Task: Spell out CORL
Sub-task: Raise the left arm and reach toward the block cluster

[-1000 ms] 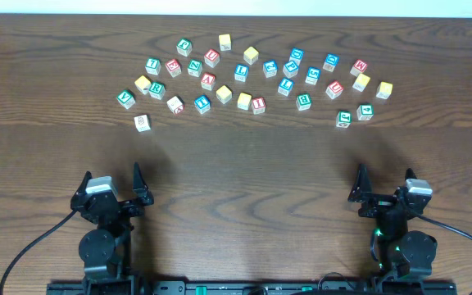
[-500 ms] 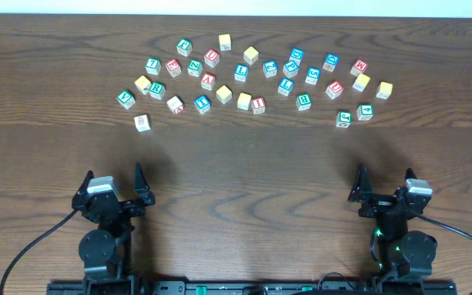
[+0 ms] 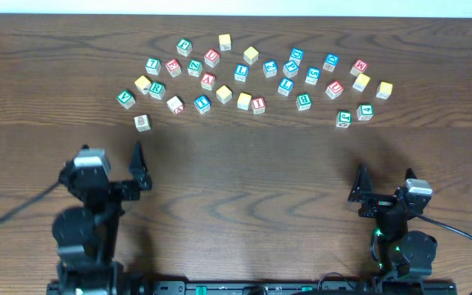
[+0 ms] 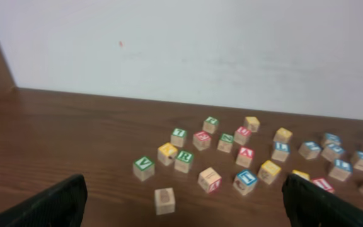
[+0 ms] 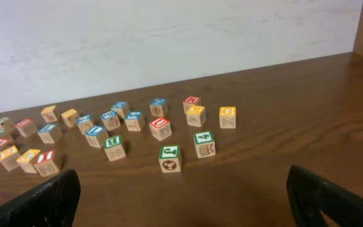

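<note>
Status check: basically nothing is done yet. The left gripper (image 3: 109, 168) has its jaws spread wide with nothing between them, and the right gripper (image 3: 385, 179) is the same, wide apart and empty. Both are well above the table (image 3: 244, 180), near the bases.

Going outward from the left gripper, the first thing ahead of it is a lone pale cube (image 4: 164, 200), sitting apart from the rest. I can't read its face. Further out on that side is the green R cube (image 4: 183, 161), tucked next to a yellow one; touching or just beside, I can't tell.

In front of the right gripper, the closest things are two green-topped cubes (image 5: 170, 157). They sit side by side, a bit nearer than the main scatter.

Beyond that, everything's in one loose band well ahead of both grippers. The yellow-faced cubes (image 3: 251, 55) are dotted all through it, and I can't tell which ones carry C or O. Same deal with the blue-lettered cubes (image 3: 242, 72): there are several, too small to pick out the L.

No cubes are lined up anywhere, so there's no start on the word. All four letters still need finding, picking and placing in a row. My guess is the R goes first for the left arm since it's closest.
</note>
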Robot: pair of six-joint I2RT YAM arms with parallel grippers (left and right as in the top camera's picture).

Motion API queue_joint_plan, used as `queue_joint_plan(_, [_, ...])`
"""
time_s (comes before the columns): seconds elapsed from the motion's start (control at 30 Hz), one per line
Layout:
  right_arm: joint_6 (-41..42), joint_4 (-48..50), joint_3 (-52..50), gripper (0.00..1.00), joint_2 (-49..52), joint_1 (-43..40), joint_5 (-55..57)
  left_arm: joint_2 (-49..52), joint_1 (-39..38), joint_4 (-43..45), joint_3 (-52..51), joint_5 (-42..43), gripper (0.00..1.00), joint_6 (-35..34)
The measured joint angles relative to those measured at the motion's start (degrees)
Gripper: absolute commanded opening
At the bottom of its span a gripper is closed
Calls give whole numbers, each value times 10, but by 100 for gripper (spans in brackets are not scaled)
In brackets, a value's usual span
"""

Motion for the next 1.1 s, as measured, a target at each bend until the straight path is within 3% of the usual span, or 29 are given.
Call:
queue_joint_plan(0.4, [-4, 2, 0, 99, 0, 0, 3, 303, 0, -266, 340, 52, 98, -1])
queue_joint_plan(0.57, [-9, 9, 0, 99, 0, 0, 9, 402, 0, -330, 449, 55, 97, -1])
queue_joint_plan(1.1, [-13, 22, 0, 99, 0, 0, 28, 460, 0, -331, 469, 55, 98, -1])
